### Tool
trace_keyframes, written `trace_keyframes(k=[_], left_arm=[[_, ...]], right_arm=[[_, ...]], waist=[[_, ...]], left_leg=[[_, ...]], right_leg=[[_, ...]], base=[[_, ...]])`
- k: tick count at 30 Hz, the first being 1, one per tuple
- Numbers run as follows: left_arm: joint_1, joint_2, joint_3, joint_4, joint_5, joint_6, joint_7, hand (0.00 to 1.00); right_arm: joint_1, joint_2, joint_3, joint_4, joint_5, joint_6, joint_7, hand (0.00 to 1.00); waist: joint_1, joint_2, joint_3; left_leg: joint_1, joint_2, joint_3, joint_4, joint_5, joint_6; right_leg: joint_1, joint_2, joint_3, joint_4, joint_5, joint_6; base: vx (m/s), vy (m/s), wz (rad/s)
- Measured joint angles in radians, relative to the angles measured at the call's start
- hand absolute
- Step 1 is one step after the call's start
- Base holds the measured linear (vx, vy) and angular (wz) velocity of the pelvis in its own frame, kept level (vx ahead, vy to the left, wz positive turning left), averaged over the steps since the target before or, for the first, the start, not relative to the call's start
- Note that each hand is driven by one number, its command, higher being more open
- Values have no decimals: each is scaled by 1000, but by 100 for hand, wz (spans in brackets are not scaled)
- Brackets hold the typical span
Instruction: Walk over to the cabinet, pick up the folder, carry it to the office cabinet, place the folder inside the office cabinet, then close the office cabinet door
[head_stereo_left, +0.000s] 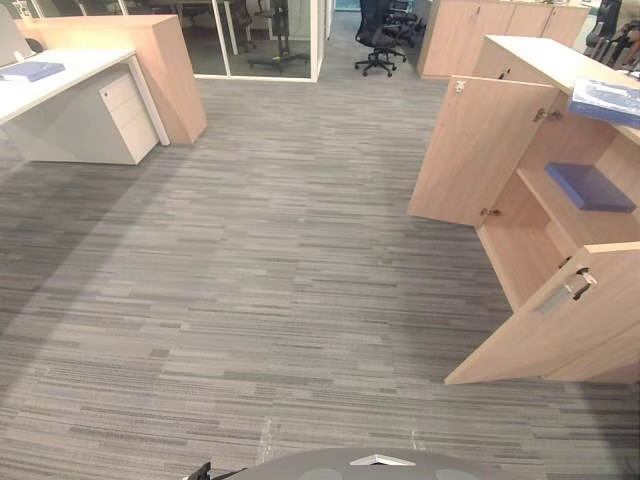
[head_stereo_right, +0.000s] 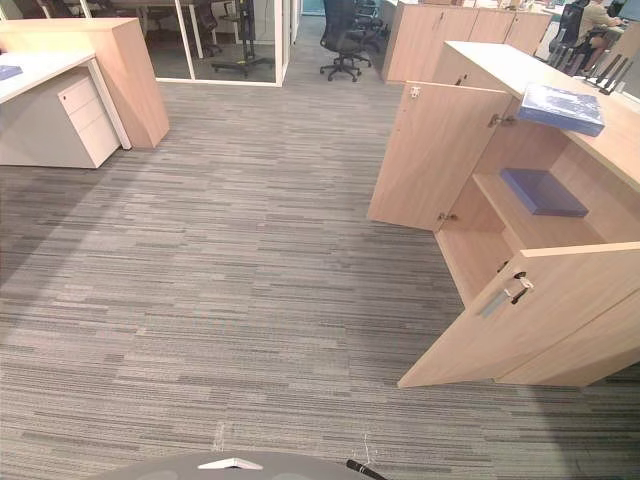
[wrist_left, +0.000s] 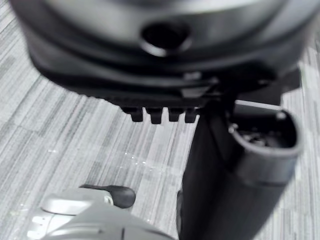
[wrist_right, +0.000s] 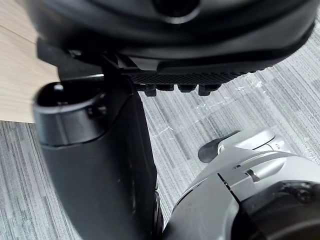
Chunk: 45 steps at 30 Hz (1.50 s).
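Blue folder (head_stereo_right: 543, 191) on open office cabinet's (head_stereo_right: 490, 62) shelf (head_stereo_right: 560, 228) (second folder (head_stereo_right: 561, 108) atop it)

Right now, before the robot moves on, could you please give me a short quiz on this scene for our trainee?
1. True or false: the office cabinet is shut.
2. Where does the folder inside the cabinet lie? A) on a shelf B) on the carpet C) leaning against a door
3. Fill in: a second folder lies on the cabinet's ____.
Key: 1 false; 2 A; 3 top.
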Motion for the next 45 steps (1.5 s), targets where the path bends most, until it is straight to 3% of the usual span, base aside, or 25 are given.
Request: trace_keyframes(k=[37,38,39,40,41,42,43,44,45], left_arm=[[2,3,11,16,-4,-17,-18,100],[0,3,20,15,-4,-18,-20,100],[-5,-2,49,12,-9,-17,-25,100],[-4,-14,76,-9,-28,-16,-27,100],[-4,-25,93,-24,-34,-15,-27,100],[8,-57,159,-54,-40,-14,-31,100],[10,-69,187,-61,-43,-13,-31,100],[15,-80,244,-79,-61,-15,-30,100],[13,-79,256,-95,-76,-17,-31,100]], right_arm=[[-9,6,-27,5,2,-2,10,100],[-11,7,-27,5,2,-2,10,100],[-17,9,-29,5,6,-2,11,100],[-19,9,-36,1,29,-2,12,100],[-17,9,-36,-7,35,-2,14,100],[-6,7,-21,-41,43,-2,14,100],[1,5,-2,-55,43,-2,14,100],[4,6,20,-62,42,-4,8,100],[4,7,20,-62,43,-3,7,100]], waist=[[1,-8,18],[1,-8,21],[0,-13,29],[1,-2,51],[3,2,60],[13,24,64],[16,28,68],[20,19,83],[28,8,87]], left_leg=[[19,-2,4,-6,-2,-2],[4,-2,6,23,-20,-8],[-47,4,5,131,-80,-12],[-103,23,7,265,-155,-17],[-125,40,11,327,-191,-24],[-171,86,37,467,-265,-47],[-188,108,56,524,-281,-62],[-266,142,93,701,-267,-81],[-309,155,116,784,-231,-79]], right_leg=[[17,-3,-3,5,-10,-1],[9,-4,-3,24,-19,-3],[-9,-5,-4,75,-50,-5],[-24,5,-6,123,-86,-16],[-30,14,-7,151,-103,-20],[-45,43,0,209,-139,-43],[-48,54,3,221,-151,-55],[-38,55,11,225,-160,-66],[-38,48,14,234,-164,-68]], base=[[-22,-13,0],[-6,-18,4],[-35,-33,3],[-64,-48,-1],[-78,-40,-20],[-43,-35,-27],[-17,-4,-22],[-3,7,-13],[46,16,-11]])
